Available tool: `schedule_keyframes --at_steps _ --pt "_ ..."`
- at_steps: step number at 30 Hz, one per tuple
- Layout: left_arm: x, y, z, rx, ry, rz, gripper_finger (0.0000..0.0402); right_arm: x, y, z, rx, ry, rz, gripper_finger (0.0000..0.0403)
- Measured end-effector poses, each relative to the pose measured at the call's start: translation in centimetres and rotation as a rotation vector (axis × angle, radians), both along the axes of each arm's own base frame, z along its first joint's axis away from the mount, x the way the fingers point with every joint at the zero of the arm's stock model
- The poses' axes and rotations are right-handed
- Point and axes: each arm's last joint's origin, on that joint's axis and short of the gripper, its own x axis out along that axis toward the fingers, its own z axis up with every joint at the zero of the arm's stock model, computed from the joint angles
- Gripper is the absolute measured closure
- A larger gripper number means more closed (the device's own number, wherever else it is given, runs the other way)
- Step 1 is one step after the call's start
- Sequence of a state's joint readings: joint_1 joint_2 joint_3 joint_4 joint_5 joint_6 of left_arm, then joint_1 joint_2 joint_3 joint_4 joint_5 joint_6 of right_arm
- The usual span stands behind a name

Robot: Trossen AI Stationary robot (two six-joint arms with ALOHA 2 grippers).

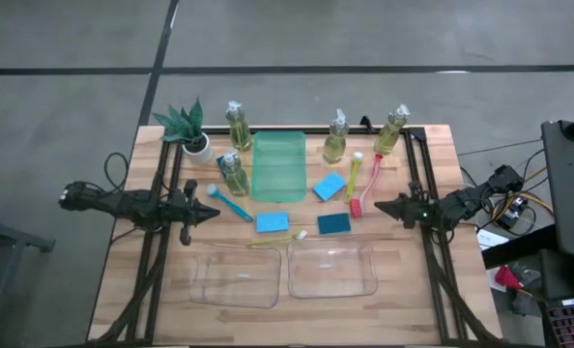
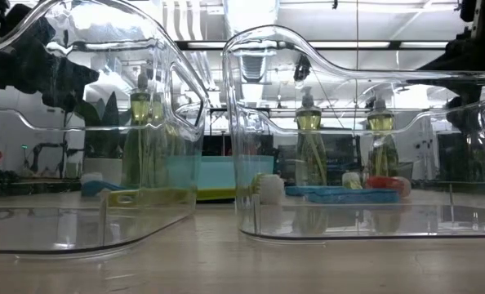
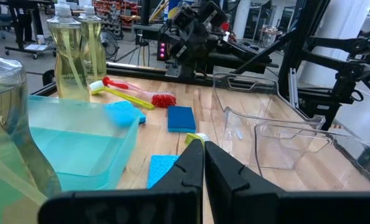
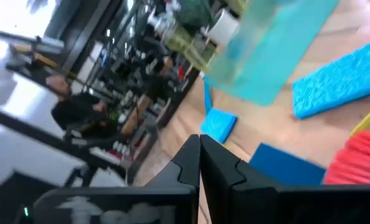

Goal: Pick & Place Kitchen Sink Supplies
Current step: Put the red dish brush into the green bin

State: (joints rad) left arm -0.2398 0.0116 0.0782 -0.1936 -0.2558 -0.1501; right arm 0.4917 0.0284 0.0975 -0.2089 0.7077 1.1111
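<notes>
Wooden slats form the table (image 1: 123,242), which stands on a grey floor; taking the green tray (image 1: 278,166) as the dial's centre in the high view, the supplies ring it. Four bottles of yellow-green liquid stand upright: one at eleven o'clock (image 1: 238,126), beside the potted plant (image 1: 187,127); one at nine o'clock (image 1: 233,174), just beside the tray's edge; two at two o'clock (image 1: 335,137) (image 1: 390,130), near the table's far edge. A light blue sponge (image 1: 329,186) lies at four o'clock, close to the tray; a second light blue sponge (image 1: 272,221) lies at six o'clock; a darker blue sponge (image 1: 333,223) lies at five o'clock. A blue-handled brush (image 1: 229,202) slants at eight o'clock; a red brush (image 1: 365,188) and a yellow-handled brush (image 1: 352,176) lie side by side at three o'clock; another yellow-handled brush (image 1: 268,241) lies at six o'clock, just past the sponge there. Two clear bins (image 1: 237,277) (image 1: 331,268) sit side by side at the near edge, with none of the supplies inside them.

Left gripper (image 1: 213,209) hovers at eight o'clock, its fingers clenched together on nothing, near the blue-handled brush; right gripper (image 1: 381,206) hovers at four o'clock, likewise clenched and carrying nothing, just beside the red brush's bristles.
</notes>
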Motion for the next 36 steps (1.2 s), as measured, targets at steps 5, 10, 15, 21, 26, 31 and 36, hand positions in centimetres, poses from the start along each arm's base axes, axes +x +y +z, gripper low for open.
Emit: schedule_keyframes --at_steps 5,10,15,21,26,31,36 --pt "0.0 0.0 0.0 0.0 0.0 0.0 0.0392 0.1 0.0 0.3 0.085 -0.049 -0.011 0.0392" --pt "0.0 0.0 0.0 0.0 0.0 0.0 0.0392 0.1 0.0 0.3 0.195 -0.072 -0.026 0.0349" --pt "0.0 0.0 0.0 0.0 0.0 0.0 0.0392 0.0 -0.2 0.4 0.287 -0.115 -0.122 0.0264" --pt "0.0 0.0 0.0 0.0 0.0 0.0 0.0392 0.5 -0.4 1.8 0.396 -0.279 -0.283 0.0181" --pt "0.0 0.0 0.0 0.0 -0.001 0.0 0.0392 1.2 -0.1 2.3 0.389 -0.256 -0.381 0.0157" --pt "0.0 0.0 0.0 0.0 -0.001 0.0 0.0392 2.9 0.4 4.5 0.386 -0.222 -0.421 0.016" --pt "0.0 0.0 0.0 0.0 -0.001 0.0 0.0392 4.8 0.4 5.7 0.402 -0.065 -0.503 0.016"
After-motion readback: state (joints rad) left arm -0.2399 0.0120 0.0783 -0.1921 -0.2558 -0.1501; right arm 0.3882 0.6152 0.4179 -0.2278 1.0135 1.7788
